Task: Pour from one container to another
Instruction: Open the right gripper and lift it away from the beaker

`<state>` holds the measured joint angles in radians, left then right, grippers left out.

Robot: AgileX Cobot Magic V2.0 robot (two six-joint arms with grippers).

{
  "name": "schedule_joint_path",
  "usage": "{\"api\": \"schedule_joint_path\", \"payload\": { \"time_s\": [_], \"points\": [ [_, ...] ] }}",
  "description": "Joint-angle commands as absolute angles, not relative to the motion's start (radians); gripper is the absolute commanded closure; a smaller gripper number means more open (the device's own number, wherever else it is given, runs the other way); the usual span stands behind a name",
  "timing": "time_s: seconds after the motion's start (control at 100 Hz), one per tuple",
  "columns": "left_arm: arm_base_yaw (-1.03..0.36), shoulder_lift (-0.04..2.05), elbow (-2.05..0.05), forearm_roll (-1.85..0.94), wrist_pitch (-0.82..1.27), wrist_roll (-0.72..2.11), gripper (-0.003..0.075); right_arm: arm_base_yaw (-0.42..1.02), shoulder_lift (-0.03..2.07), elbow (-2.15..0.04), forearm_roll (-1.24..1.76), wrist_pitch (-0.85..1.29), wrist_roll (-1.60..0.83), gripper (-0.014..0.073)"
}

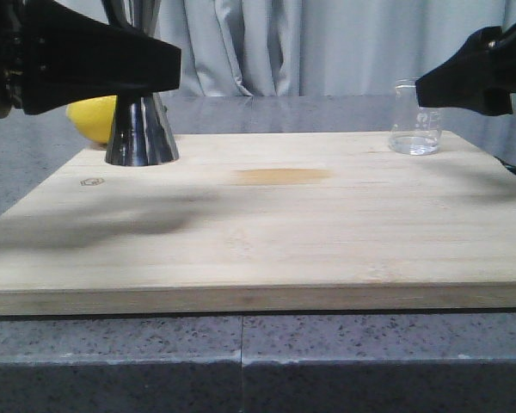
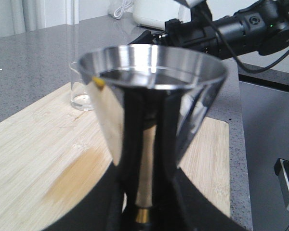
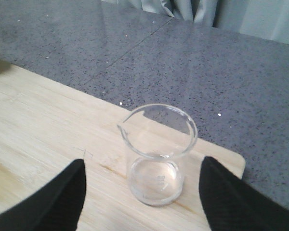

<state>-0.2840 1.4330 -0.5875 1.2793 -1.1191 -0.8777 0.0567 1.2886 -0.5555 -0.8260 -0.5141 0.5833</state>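
We note the left tool (image 1: 142, 73) clamped on the steel hourglass jigger (image 1: 141, 129), upright at the bamboo board's (image 1: 258, 232) left rear, yellow lemon (image 1: 93, 118) behind. At right rear, the clear lipped glass beaker (image 3: 158, 153) stands between the right tool's (image 3: 142, 197) wide-spread fingers, untouched.

Clear glass beaker (image 1: 414, 118) upright, pour lip visible, far right corner of wooden board. Steel hourglass jigger (image 1: 141, 129), gold waist band, upright far left.
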Motion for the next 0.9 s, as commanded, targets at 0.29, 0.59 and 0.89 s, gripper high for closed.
{"api": "schedule_joint_path", "payload": {
  "time_s": [0.29,0.59,0.89],
  "points": [
    [-0.283,1.401,-0.62,1.227,-1.169,-0.886,0.0739,0.056,1.015,-0.576,-0.887,-0.544,0.711,0.0132],
    [-0.283,1.421,-0.68,1.223,-1.145,-0.886,0.0739,0.056,0.892,-0.576,-0.887,-0.524,0.734,0.0134],
    [-0.283,1.503,-0.697,1.175,-1.185,-0.816,0.0738,0.056,0.887,-0.576,-0.887,-0.524,0.734,0.0134]
  ]
}}
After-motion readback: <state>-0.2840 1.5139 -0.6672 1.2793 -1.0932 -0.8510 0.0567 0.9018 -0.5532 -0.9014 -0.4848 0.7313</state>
